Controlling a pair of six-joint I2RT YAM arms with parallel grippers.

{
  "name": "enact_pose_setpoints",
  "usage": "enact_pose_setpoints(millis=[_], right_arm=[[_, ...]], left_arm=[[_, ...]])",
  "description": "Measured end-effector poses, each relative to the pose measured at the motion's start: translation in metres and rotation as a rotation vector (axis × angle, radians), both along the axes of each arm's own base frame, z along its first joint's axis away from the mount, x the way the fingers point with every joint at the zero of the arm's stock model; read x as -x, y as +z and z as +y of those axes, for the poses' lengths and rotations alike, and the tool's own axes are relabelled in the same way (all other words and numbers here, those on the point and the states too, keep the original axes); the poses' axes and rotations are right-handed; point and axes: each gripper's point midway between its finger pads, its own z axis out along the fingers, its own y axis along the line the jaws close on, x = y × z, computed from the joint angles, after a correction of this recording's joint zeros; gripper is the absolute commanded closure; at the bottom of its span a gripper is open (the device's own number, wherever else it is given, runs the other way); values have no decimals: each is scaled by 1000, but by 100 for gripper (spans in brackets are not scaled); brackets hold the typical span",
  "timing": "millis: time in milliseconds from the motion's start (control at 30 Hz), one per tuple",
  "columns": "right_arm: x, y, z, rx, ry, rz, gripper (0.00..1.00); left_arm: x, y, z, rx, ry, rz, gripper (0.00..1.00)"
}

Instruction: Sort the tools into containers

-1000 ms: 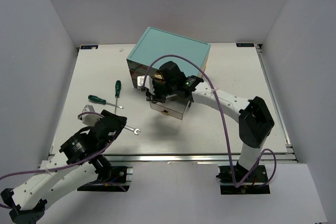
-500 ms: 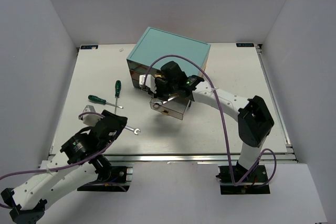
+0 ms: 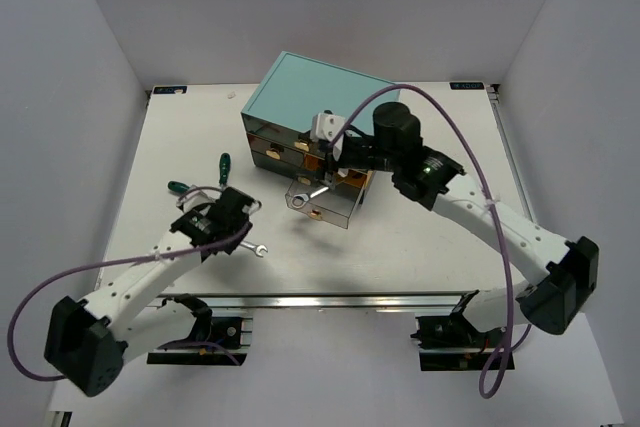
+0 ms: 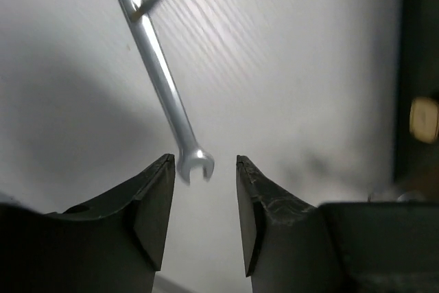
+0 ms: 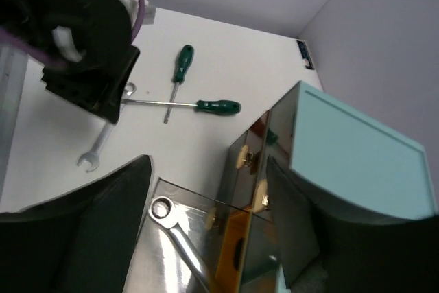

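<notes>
A teal chest stands at the back with one clear drawer pulled out. A silver wrench lies inside that drawer. My right gripper hangs open above the drawer, holding nothing. A second silver wrench lies on the table. My left gripper is open, and the wrench's near open end lies below its fingertips. Two green-handled screwdrivers lie crossed left of the chest, also in the right wrist view.
Closed drawers with tan knobs fill the chest's front face. White walls enclose the table on the left, back and right. The left arm's purple cable loops out near the front left edge.
My right gripper opened, left the wrench in the pulled-out drawer and drew back up to the right. My left arm reached forward over the table wrench, jaws narrowing slightly.
</notes>
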Motion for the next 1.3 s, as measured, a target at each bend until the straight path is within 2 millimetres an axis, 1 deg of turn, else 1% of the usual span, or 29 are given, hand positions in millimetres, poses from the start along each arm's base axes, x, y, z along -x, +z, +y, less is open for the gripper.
enact_pose_setpoints(millis=[33,67,133,200,233,333,400,467,600,733,933,1133,1233,1300], right_arm=[[2,7,-5,-16,3,-2,43],[1,10,-10,-29,0,-1,50],[-3,8,-25,-35,-22,28,61],[-7,-2,-40,-30,-50,67,61],[-8,-9,-47,-24,-65,91,59],[-4,-25,-64,-12,-92,147,58],[-1,-32,-74,-8,-106,171,57],[1,-33,-81,-15,-119,182,57],[-2,-27,-92,-39,-146,183,57],[-5,-27,-99,-49,-169,196,57],[-7,-32,-104,-50,-188,219,56],[-6,-34,-108,-53,-195,227,56],[-6,-32,-109,-56,-198,223,57],[-6,-31,-111,-60,-201,219,56]], left_arm=[[-8,-6,7,11,32,29,44],[-14,-10,15,20,59,48,39],[-22,-13,25,40,81,64,29],[-28,-18,30,73,80,95,27],[-31,-22,30,87,78,113,27],[-34,-42,29,119,55,209,29],[-32,-56,23,134,25,275,31],[-30,-64,17,146,-4,330,33],[-31,-66,13,155,-23,358,35],[-24,-70,15,148,-14,397,36],[-9,-84,18,141,17,469,37],[-9,-86,20,127,46,493,39],[-10,-89,21,110,60,554,44],[-18,-88,19,113,63,564,47]])
